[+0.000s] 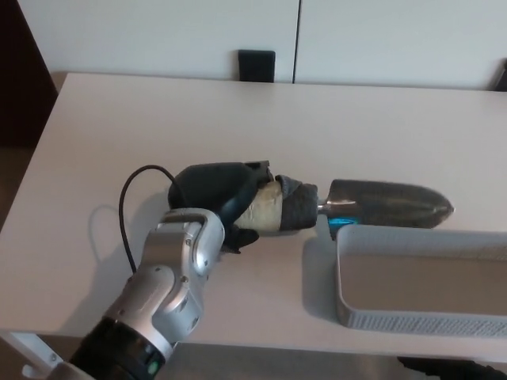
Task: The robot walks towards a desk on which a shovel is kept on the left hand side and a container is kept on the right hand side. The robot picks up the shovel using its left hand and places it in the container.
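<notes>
Gripping one shovel (372,204), left hand (218,194), one container (420,277) alongside

Pale desk (158,111), white wall panels (158,32), black wall plate (257,65)

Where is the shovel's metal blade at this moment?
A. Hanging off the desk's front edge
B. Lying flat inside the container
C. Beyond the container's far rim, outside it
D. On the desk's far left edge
C: the left hand grips the shovel by its handle, and the blade shows past the far rim of the container, not inside it.
</notes>
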Robot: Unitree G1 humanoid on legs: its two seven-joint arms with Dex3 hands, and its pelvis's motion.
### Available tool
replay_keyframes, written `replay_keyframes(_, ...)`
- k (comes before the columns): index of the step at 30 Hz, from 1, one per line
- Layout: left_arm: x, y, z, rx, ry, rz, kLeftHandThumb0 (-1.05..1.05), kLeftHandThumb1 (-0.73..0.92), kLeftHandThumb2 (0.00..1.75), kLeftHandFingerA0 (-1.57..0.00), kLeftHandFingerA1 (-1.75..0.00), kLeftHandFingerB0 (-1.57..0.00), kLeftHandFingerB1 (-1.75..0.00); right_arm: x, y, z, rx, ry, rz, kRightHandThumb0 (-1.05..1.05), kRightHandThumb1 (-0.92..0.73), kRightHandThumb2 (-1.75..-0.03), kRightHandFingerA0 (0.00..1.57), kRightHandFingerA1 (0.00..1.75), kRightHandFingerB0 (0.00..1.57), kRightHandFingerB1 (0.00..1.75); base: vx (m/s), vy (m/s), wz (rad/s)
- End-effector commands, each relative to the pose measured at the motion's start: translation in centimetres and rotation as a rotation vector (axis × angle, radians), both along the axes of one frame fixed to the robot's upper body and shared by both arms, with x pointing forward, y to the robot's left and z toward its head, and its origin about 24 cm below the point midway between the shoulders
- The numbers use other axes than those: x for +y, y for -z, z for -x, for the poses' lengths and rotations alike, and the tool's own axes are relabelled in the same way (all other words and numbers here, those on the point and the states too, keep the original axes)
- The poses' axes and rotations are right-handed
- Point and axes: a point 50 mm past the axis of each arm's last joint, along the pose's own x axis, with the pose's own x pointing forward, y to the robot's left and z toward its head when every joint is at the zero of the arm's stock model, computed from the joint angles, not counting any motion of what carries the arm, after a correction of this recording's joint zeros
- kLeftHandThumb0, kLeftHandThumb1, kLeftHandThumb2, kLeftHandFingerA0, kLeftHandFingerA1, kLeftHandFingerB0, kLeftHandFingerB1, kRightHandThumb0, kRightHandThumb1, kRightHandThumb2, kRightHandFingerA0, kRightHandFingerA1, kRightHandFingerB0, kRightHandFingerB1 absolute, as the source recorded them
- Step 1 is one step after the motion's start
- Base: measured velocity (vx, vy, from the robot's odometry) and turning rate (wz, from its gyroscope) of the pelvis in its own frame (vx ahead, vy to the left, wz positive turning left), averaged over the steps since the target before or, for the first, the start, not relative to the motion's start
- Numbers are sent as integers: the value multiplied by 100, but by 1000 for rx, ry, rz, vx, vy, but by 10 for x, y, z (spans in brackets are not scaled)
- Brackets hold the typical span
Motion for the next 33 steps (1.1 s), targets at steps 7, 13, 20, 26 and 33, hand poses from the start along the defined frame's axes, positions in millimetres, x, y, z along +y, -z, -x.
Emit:
replay_keyframes(7,31,21,12,281,-516,1218,-22,89,60,-60,-168,-46,-108,-6,-7,-7,-10,-80,59,-48,-54,-55,54,48,39,40,0,0,0)
replay_keyframes(13,33,-10,6,150,-429,1198,-14,89,65,-74,-159,-60,-96,-6,-8,-7,-10,-91,65,-47,-54,-55,54,48,39,40,0,0,0)
replay_keyframes(20,7,-55,18,4,-85,985,-10,89,66,-85,-147,-72,-97,-7,-7,-7,-11,-95,63,-45,-54,-55,52,49,38,40,0,0,0)
replay_keyframes(26,-13,-70,51,-37,116,866,-12,85,70,-95,-144,-76,-101,-9,5,15,58,-131,98,-45,-55,-56,51,46,39,40,0,0,0)
replay_keyframes(33,-21,-80,69,-3,238,750,-14,85,68,-90,-149,-73,-107,-11,15,26,95,-160,129,-48,-55,-56,54,49,41,42,0,0,0)
